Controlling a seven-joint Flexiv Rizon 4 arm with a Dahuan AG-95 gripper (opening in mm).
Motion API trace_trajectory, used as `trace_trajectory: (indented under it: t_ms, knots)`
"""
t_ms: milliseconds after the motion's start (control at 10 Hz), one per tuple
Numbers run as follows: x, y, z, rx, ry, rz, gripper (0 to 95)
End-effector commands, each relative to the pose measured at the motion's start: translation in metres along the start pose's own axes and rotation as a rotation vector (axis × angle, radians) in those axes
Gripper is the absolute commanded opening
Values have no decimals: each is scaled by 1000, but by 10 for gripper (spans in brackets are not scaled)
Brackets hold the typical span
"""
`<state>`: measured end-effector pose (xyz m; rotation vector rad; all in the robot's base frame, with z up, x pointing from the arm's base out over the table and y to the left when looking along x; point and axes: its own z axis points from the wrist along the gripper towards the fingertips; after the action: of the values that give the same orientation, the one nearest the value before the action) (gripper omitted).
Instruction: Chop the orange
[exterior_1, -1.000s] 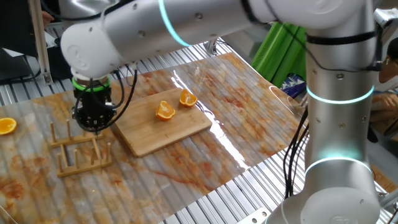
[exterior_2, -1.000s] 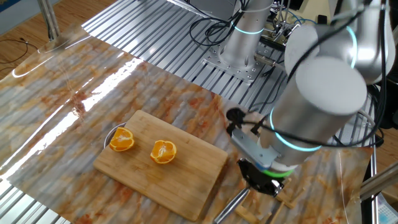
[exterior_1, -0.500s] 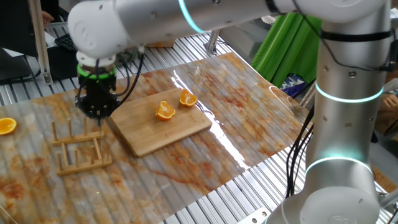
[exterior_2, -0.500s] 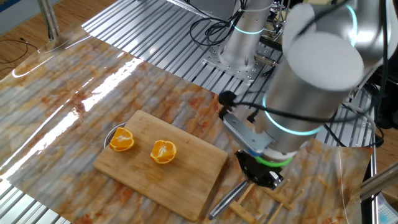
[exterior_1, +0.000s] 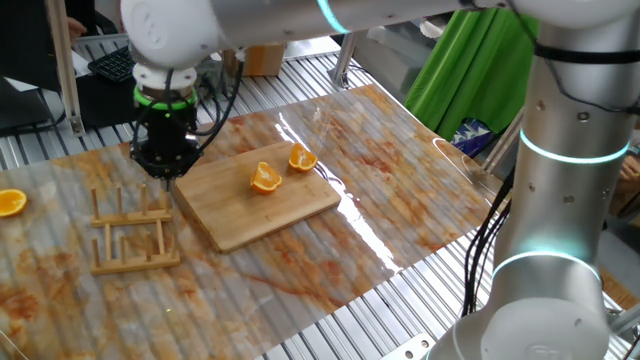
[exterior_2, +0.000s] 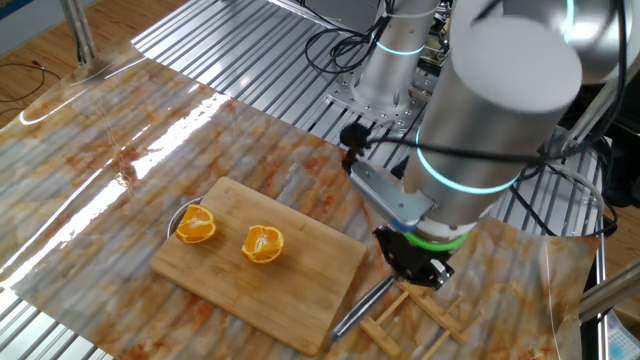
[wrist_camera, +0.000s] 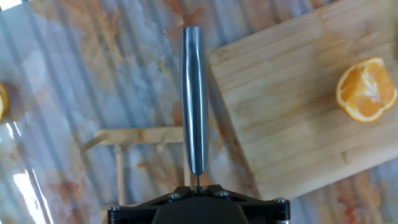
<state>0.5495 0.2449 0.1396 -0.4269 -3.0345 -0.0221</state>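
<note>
Grips a metal knife (wrist_camera: 194, 99) in the hand (exterior_1: 165, 174), fingers closed tight on one end so that the rest juts out level below the wrist, as seen in the hand view. Hangs just above the wooden rack (exterior_1: 130, 238), beside the left edge of the cutting board (exterior_1: 270, 215), pointing straight down at the counter (exterior_1: 400, 190). Counts as the tool-fetching part done, judging by the firm hold and by the knife hanging clear of the rack. Leaves the cutting itself wholly undone: finds the orange (exterior_1: 265, 178) lying cut face up near the middle of the board, an uneven piece, with a notch cut into it. Finds a second orange piece (exterior_1: 302, 158) just beside it toward the far corner of the board, and a third piece (exterior_1: 10, 202) well apart on the counter past the rack. Cannot tell from these views which way the blade faces, nor whether the shiny part showing is handle or blade. Needs, as a judgement, to carry the knife across over the board, line the edge up above the piece, and press down through it, perhaps more than once. Stands therefore early in the job, with nothing chopped so far.
</note>
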Motion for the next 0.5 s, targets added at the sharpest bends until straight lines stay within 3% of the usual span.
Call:
trace_trajectory:
  t_ms: [100, 300, 500]
  knots:
    - [-7, -8, -13, 13, 8, -37, 0]
    - [-17, -20, -22, 28, 10, -77, 0]
    - [-31, -35, -22, 48, -3, -126, 0]
